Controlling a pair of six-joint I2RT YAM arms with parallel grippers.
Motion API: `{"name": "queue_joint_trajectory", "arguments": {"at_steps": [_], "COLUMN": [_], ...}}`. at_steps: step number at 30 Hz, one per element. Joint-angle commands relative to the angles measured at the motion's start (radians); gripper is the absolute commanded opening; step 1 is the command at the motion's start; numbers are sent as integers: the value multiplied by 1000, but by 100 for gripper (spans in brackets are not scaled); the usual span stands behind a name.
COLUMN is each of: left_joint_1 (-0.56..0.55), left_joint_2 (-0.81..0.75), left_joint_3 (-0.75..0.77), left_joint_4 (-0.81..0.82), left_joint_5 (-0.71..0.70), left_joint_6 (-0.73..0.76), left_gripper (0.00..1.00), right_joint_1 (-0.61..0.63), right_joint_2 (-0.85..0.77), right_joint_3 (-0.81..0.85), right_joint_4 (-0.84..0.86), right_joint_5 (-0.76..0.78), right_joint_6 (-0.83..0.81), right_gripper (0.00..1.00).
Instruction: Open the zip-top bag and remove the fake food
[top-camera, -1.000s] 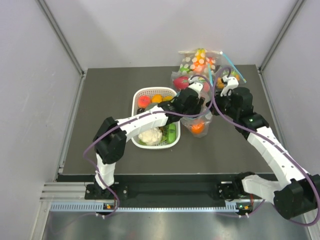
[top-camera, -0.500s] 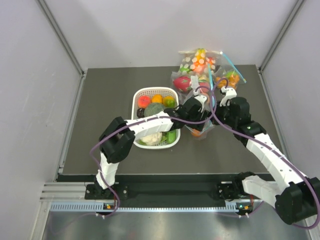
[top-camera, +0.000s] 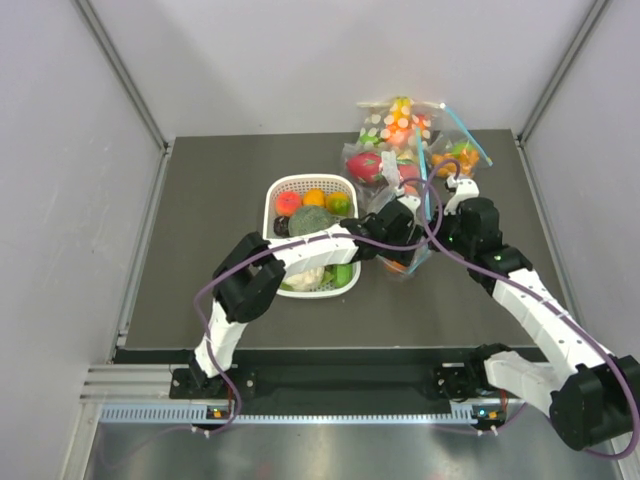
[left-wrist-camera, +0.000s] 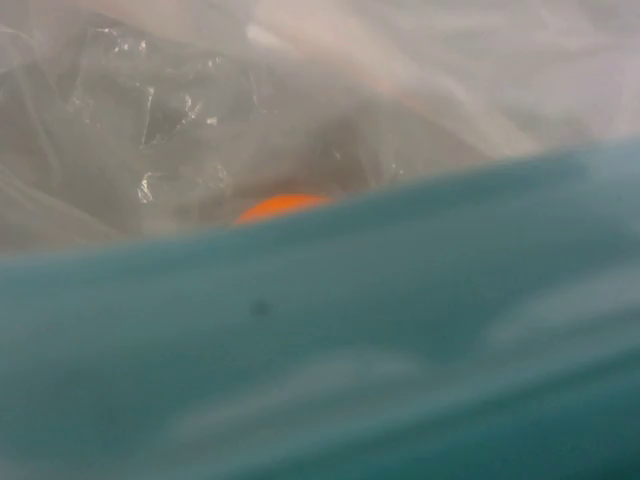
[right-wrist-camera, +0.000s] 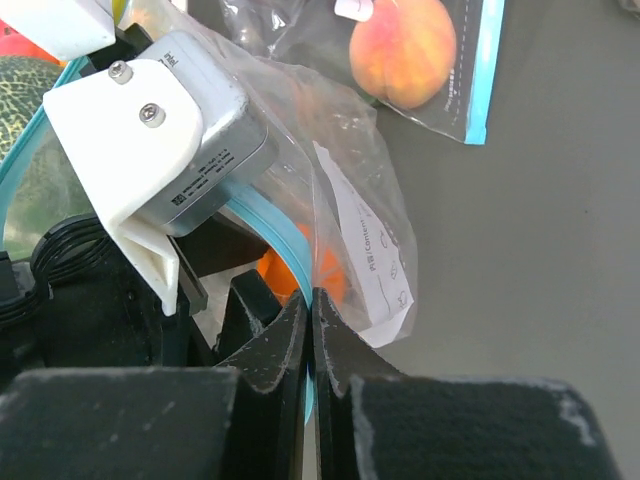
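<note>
Dark table (top-camera: 220, 180): right pincer (right-wrist-camera: 311, 300) pinches zip-top bag (right-wrist-camera: 350, 200) rim; left pincer (right-wrist-camera: 220, 300) (inside) spread.

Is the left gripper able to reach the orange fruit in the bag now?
Probably yes. The right gripper pinches the zip strip, the left gripper is at the open bag mouth, and the fruit shows just beyond through the hazy bag film.

Left wrist view is nearly useless to me: a blurred teal band, the zip strip (left-wrist-camera: 350, 330), sits against the lens, and only a sliver of the orange fruit (left-wrist-camera: 280, 206) shows above it through the hazy zip-top bag (left-wrist-camera: 200, 120). From above, the fingertips of the left gripper (top-camera: 400, 235) are buried in the bag. The cauliflower (top-camera: 303, 281) is mostly under the left arm. The melon (right-wrist-camera: 28, 88) is cut off by the right wrist frame's edge.
</note>
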Motion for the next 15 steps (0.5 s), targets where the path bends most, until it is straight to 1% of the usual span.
{"name": "queue_joint_trajectory", "arguments": {"at_steps": [1,5,11,13,15], "left_joint_1": [-7,-7,-7,-7,-4], "left_joint_2": [35,52,118,146,150], "left_joint_3": [47,64,96,108,111], "left_joint_4": [-6,-3,-12,-26,-28], "left_joint_5": [-66,-77,-28,-34,-83], "left_joint_6": [7,10,10,15,24], "left_gripper": [73,74,73,72,72], "right_joint_1": [16,16,16,18,18], "right_joint_2": [-38,-38,-35,-36,-38], "right_joint_3": [3,2,-3,-6,-6], "right_joint_4": [52,53,58,58,56], "right_joint_5": [-74,-75,-80,-80,-80], "right_joint_6": [14,13,14,13,13], "right_gripper": [0,0,0,0,0]}}
